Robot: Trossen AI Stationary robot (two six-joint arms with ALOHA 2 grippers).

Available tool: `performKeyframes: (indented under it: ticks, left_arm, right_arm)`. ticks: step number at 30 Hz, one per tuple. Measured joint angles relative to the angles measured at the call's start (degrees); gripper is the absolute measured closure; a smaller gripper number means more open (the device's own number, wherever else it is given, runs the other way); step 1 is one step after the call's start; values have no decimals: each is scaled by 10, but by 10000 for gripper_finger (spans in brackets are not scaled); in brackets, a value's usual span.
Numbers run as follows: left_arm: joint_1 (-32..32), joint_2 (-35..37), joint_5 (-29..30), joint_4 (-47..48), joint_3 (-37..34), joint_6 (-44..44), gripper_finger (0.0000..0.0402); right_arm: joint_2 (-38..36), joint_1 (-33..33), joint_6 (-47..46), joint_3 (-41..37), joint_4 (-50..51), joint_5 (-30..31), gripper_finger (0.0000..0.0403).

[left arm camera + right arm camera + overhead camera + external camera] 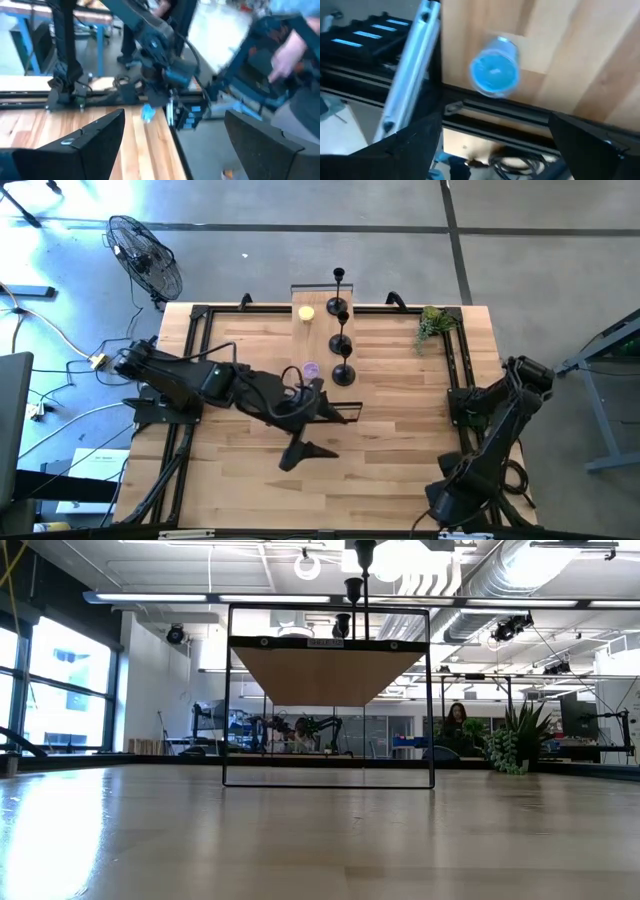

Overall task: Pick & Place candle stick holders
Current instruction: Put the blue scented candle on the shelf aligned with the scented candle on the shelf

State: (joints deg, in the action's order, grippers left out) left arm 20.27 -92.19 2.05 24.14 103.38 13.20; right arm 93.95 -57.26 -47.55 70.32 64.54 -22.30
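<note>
Looking like a robotics lab inside an open industrial hall. Showing a polished grey concrete floor point(300, 205) with a black standing fan point(146, 255) and loose cables lying near the light wooden table point(400, 430) framed in black metal rails. Showing exposed silver ventilation ducts point(520, 570) and ceiling lamps overhead, tall windows point(60, 690) at one side, more robot arms point(320, 728) working on far benches, a seated person point(455, 720) behind potted green plants point(515, 740).

The low view's top edge crops the candle stick holders point(355, 585).
</note>
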Motion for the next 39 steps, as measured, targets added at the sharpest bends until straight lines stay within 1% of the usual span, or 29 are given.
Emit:
performKeyframes:
  ticks: [4, 7, 9, 12, 16, 18, 24, 30, 35, 39]
  left_arm:
    - [0, -10, 11, -5, -1, 37, 64]
    - [1, -17, 4, -13, 1, 73, 64]
    - [6, -18, 2, -12, 0, 90, 64]
    - [11, -26, 0, -20, 1, 96, 64]
    - [26, -34, 8, -12, -1, 81, 64]
    - [29, -36, 14, -16, 1, 74, 64]
    - [34, -38, 20, -10, 0, 59, 64]
    - [34, -38, 61, -11, 0, 29, 64]
    - [34, -38, 88, -11, 0, 19, 64]
    - [34, -38, 90, -10, 0, 17, 64]
  right_arm:
    - [0, -15, -2, 0, -46, 0, 41]
    - [0, -31, 22, 0, -68, 2, 41]
    - [0, -40, 45, 0, -65, 15, 41]
    - [0, -53, 82, 0, -64, 56, 41]
    - [0, -58, 92, 0, -65, 140, 41]
    - [0, -57, 103, 0, -65, 152, 41]
    - [0, -58, 131, 0, -52, 157, 41]
    - [0, -58, 179, 0, -42, 158, 41]
    - [0, -58, 185, 0, -42, 149, 41]
    - [0, -58, 175, -10, -58, 143, 41]
